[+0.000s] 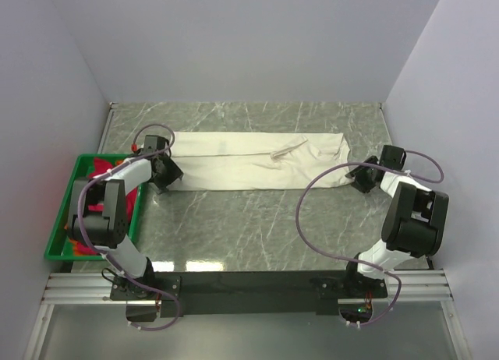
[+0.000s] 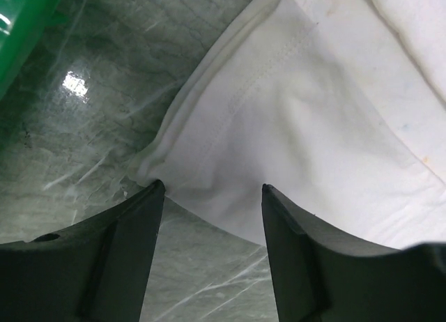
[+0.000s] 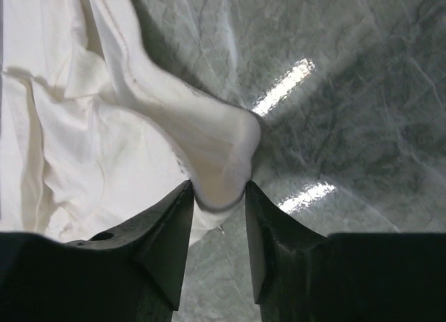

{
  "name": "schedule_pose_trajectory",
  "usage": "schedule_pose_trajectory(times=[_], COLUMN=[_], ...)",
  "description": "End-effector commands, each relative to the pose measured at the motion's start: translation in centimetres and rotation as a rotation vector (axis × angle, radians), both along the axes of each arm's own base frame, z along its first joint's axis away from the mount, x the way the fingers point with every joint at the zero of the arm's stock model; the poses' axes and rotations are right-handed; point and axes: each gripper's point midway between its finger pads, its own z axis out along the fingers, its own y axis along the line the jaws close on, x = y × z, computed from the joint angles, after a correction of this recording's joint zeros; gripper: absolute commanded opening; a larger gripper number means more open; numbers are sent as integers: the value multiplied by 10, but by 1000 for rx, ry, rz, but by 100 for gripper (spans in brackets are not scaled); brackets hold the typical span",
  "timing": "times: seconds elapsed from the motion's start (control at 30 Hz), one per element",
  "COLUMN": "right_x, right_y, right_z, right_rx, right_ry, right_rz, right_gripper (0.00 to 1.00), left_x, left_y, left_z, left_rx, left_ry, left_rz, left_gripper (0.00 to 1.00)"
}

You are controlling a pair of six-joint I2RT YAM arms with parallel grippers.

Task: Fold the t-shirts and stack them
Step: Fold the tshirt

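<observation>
Cream shirt (image 1: 249, 161) lies stretched: left gripper (image 2: 212, 189) gapes astride one corner, right gripper (image 3: 217, 189) is closing on the other, for folding.

One cream t-shirt (image 1: 257, 161) lies on one table (image 1: 234, 220), just right of the green crate (image 1: 58, 220); there is one crate only; inside the crate two colours of cloth show, one crimson-pink cloth (image 1: 100, 170) and one orange cloth (image 1: 80, 249); how many shirts these make, I cannot tell; two arms, the left arm (image 1: 105, 212) over the crate, the right arm (image 1: 409, 220) well apart from it; two grippers, the left gripper (image 2: 212, 196) and the right gripper (image 3: 219, 193), two fingers each; two purple cables (image 1: 299, 206), one per arm.
</observation>
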Motion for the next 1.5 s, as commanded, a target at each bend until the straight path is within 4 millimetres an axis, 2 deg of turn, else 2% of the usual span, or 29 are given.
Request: schedule_pose_trajectory(times=[0.0,0.07,0.17,0.2,0.23,0.3,0.43,0.6,0.63,0.73,0.77,0.8,0.9,0.97,1.0,1.07,1.17,1.2,1.23,1.27,1.3,1.33,1.37,1.4,1.43,1.47], right_x=[6,3,-5,-7,-9,-17,-23,-28,-30,-34,-34,-34,-32,-29,-27,-21,0,9,16,25,31,36,42,45,47,53], right_y=[-7,-9,-13,-16,-20,-31,-46,-57,-61,-67,-70,-72,-76,-78,-76,-72,-42,-16,-1,12,24,52,62,74,94,103], right_z=[-5,-8,-13,-13,-13,-16,-12,-9,-8,-4,-2,0,12,27,33,53,82,92,96,108,103,103,107,97,96,98], right_rx=[19,34,27,24,20,5,-8,-25,-38,-57,-65,-71,-97,-138,-152,-192,-239,-238,-239,-240,-223,-183,-161,-139,-104,-82], right_ry=[-36,-28,4,11,17,47,48,68,69,73,74,70,45,5,-8,-63,-164,-205,-224,-252,-237,-243,-251,-227,-233,-255], right_rz=[-21,-28,-40,-45,-59,-104,-150,-187,-204,-230,-238,-243,-266,-276,-273,-267,-179,-98,-46,1,41,123,148,174,226,235], right_gripper=[41,35,17,7,4,0,1,3,3,5,6,12,27,35,42,48,50,52,54,57,58,59,59,60,60,61], left_x=[-16,-22,-30,-31,-35,-38,-53,-78,-91,-106,-107,-107,-100,-85,-80,-66,-47,-43,-36,-33,-30,-27,-22,-21,-20,-17], left_y=[-4,-1,2,2,2,3,2,-3,-4,-4,-3,-2,0,6,8,8,7,7,8,10,13,15,19,23,25,24], left_z=[-26,-32,-38,-40,-42,-43,-47,-48,-53,-52,-46,-42,-17,10,20,50,87,97,110,117,122,128,134,134,133,133], left_rx=[-59,-67,-65,-70,-76,-83,-94,-138,-145,-150,-152,-149,-142,-108,-96,-89,-52,-22,-4,20,61,82,116,145,157,156], left_ry=[70,87,111,119,128,139,174,189,209,205,184,172,101,15,-14,-106,-217,-244,-282,-304,-320,-341,-371,-377,-379,-389], left_rz=[3,24,36,42,48,55,73,110,117,141,144,150,142,137,126,108,41,-9,-32,-53,-96,-114,-116,-133,-130,-132], left_gripper=[63,62,61,61,61,60,58,56,56,56,56,56,62,66,69,76,81,84,85,95,97,98,99,99,99,99])
